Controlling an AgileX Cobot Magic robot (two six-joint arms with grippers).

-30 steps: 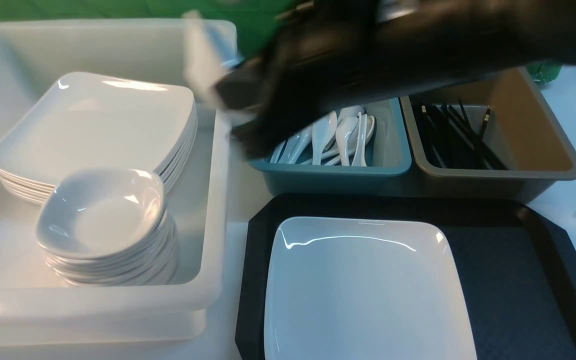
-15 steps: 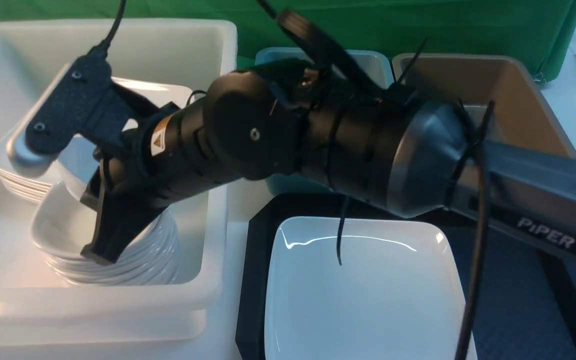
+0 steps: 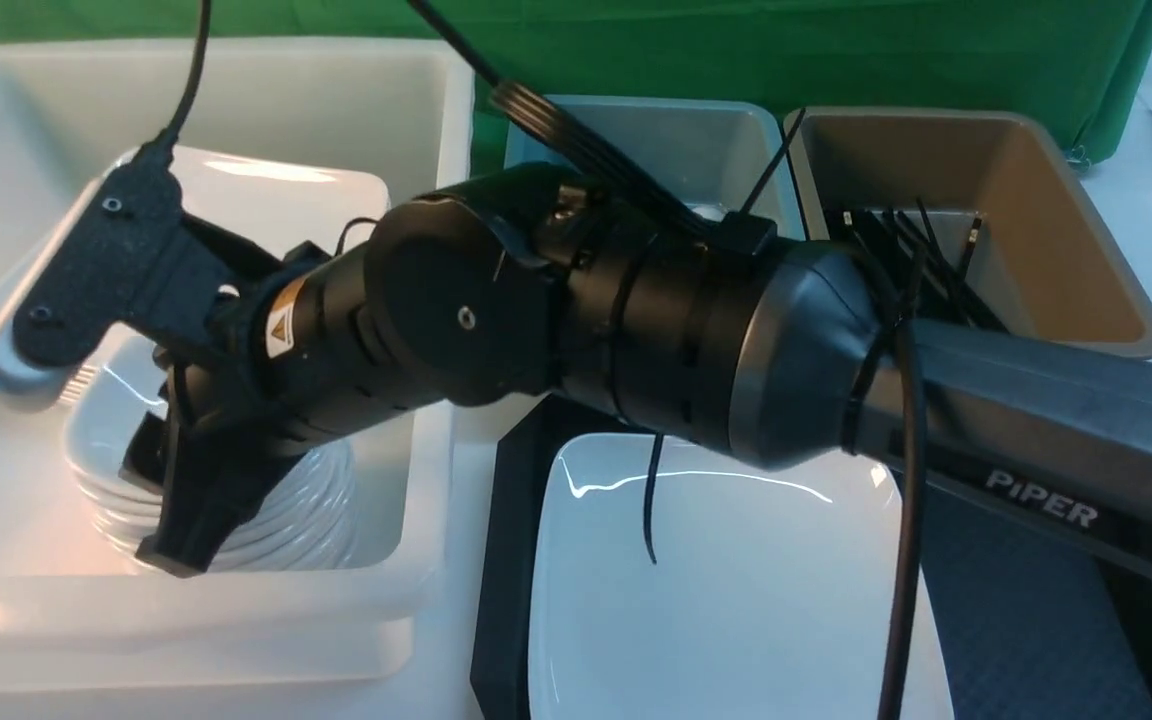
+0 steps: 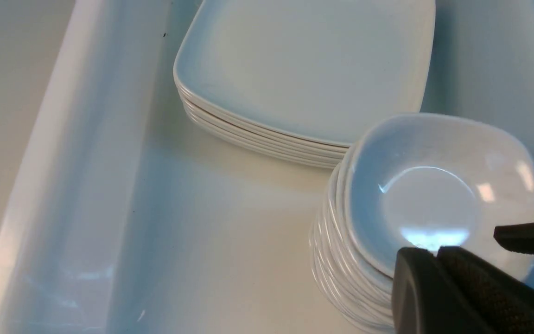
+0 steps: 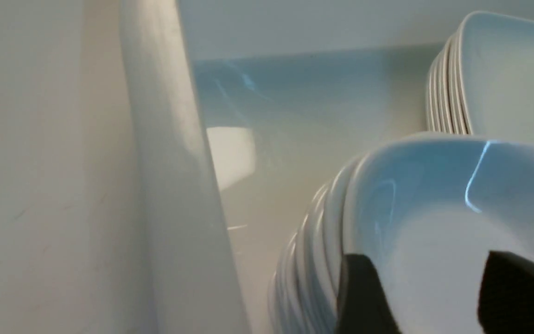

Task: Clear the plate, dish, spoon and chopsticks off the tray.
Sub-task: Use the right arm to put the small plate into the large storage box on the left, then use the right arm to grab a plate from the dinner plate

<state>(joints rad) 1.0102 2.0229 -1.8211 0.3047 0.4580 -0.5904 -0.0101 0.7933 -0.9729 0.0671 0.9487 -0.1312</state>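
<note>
Dish (image 4: 434,195): released within the last second. Right gripper (image 5: 427,278): fingers (image 5: 359,297), clamped on it a moment ago, now stand apart over it, gripping nothing. Left gripper (image 4: 434,253): closed, empty, hovering near the stack. Dish rests atop stack of small dishes (image 3: 316,520); judged delivered, one item off the list.

White bin (image 3: 426,600), 9 o'clock of tray (image 3: 506,560): holds that stack, with stack of large plates (image 4: 304,69) at its 12 o'clock.

Tray: plate (image 3: 736,600) remaining, likely next.

Blue bin (image 3: 636,140), 12 o'clock of tray: contents hidden by arm.

Brown bin (image 3: 1066,250), 1 o'clock of tray: black chopsticks (image 3: 896,240).
</note>
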